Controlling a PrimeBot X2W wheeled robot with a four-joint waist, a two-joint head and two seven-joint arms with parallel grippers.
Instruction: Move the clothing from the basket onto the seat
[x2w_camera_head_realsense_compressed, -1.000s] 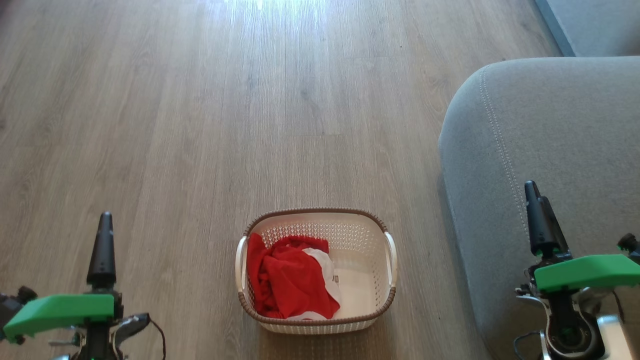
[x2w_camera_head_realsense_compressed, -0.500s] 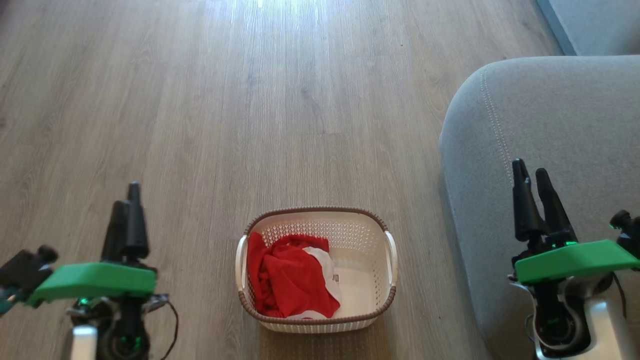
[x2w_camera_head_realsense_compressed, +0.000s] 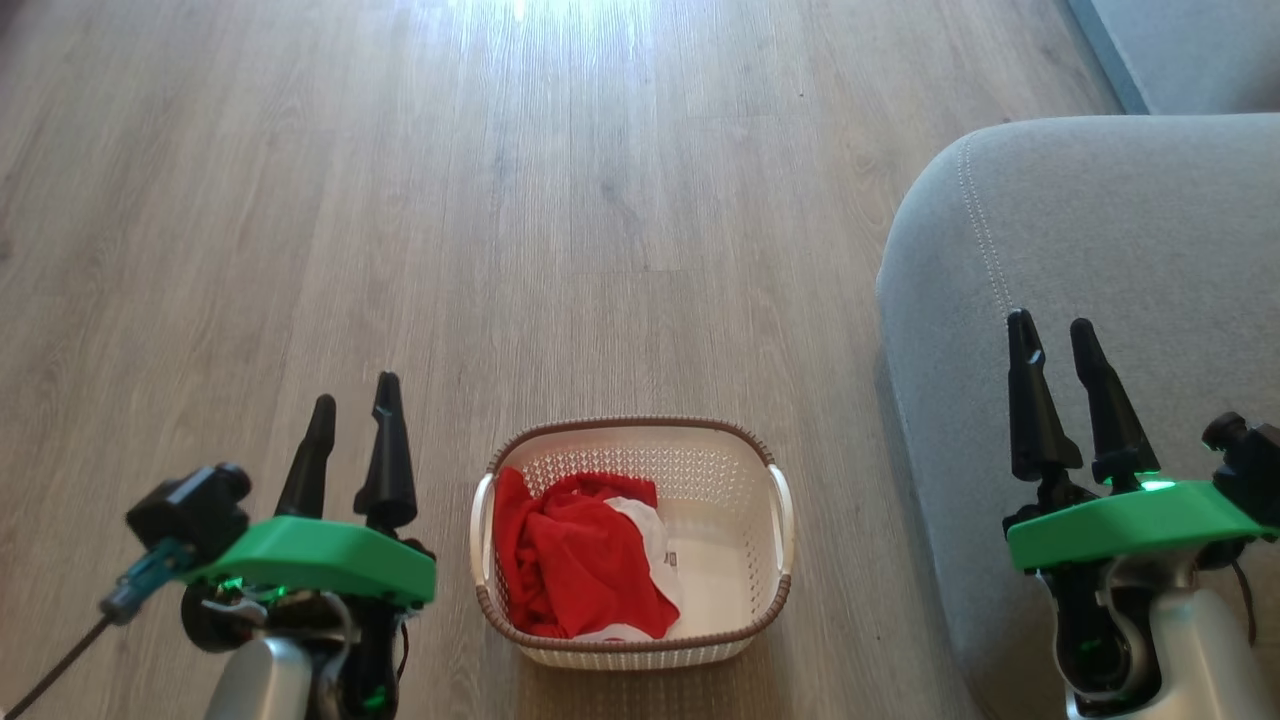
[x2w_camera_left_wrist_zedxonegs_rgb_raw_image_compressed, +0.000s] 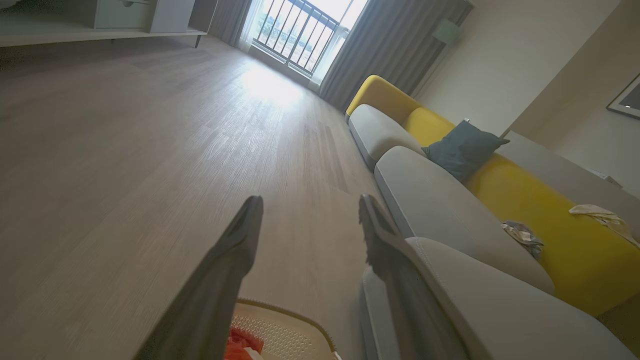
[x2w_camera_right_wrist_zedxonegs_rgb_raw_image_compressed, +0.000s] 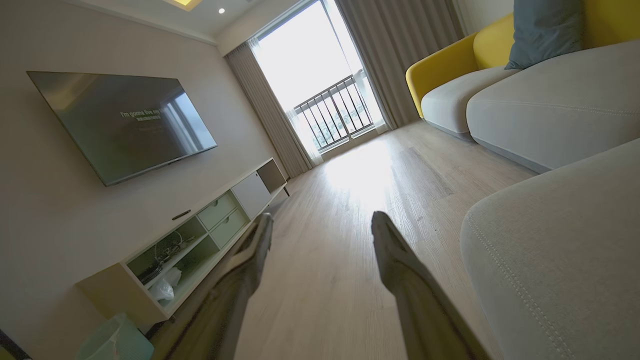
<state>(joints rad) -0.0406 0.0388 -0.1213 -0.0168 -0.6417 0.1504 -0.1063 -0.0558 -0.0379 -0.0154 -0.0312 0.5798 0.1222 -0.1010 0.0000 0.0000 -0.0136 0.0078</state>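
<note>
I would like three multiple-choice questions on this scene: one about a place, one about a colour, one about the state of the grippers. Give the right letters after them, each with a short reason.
1. In the head view, on which side of the basket is the grey seat?
A. left
B. right
C. beneath it

2. What is the main colour of the clothing in the basket?
A. blue
B. red
C. green

3. How do the left gripper and the right gripper stand?
A. both open and empty
B. both shut
C. left shut on fabric

Answers:
1 B: the seat takes up the right edge of the view, and the basket is in the middle.
2 B: the heap is red with a white band.
3 A: each pair of fingers stands apart with nothing between.
</note>
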